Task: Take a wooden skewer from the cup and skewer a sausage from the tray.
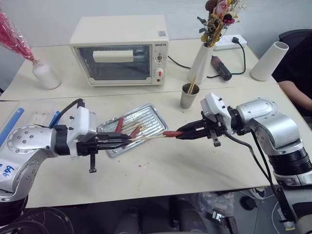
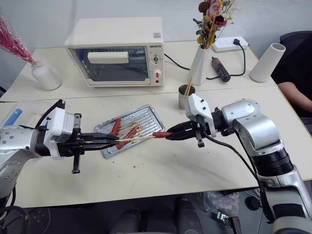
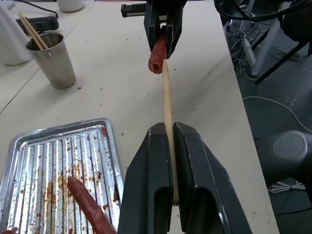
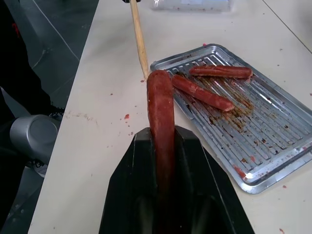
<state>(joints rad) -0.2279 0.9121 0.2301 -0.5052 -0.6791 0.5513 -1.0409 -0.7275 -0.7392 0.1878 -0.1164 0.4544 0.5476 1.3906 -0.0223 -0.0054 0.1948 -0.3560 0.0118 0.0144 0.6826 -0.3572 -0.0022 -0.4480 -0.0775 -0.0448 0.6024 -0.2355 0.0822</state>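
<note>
My left gripper (image 1: 124, 140) is shut on the wooden skewer (image 1: 146, 138) and holds it level, pointing to the right. My right gripper (image 1: 183, 134) is shut on a reddish-brown sausage (image 1: 171, 133), held above the table beside the tray (image 1: 153, 114). The skewer's tip (image 3: 165, 66) meets the sausage's end (image 3: 157, 53). Two more sausages (image 4: 202, 92) (image 4: 222, 71) lie on the tray's ribbed bottom. The grey metal cup (image 1: 189, 96) stands behind the right gripper with more skewers (image 1: 193, 85) in it.
A toaster oven (image 1: 122, 51) stands at the back, a white flower vase (image 1: 201, 63) right behind the cup, and a white cylinder (image 1: 268, 61) at the back right. A clear box with blue clips (image 1: 29, 117) lies at the left. A person's arm (image 1: 297, 92) is at the right edge.
</note>
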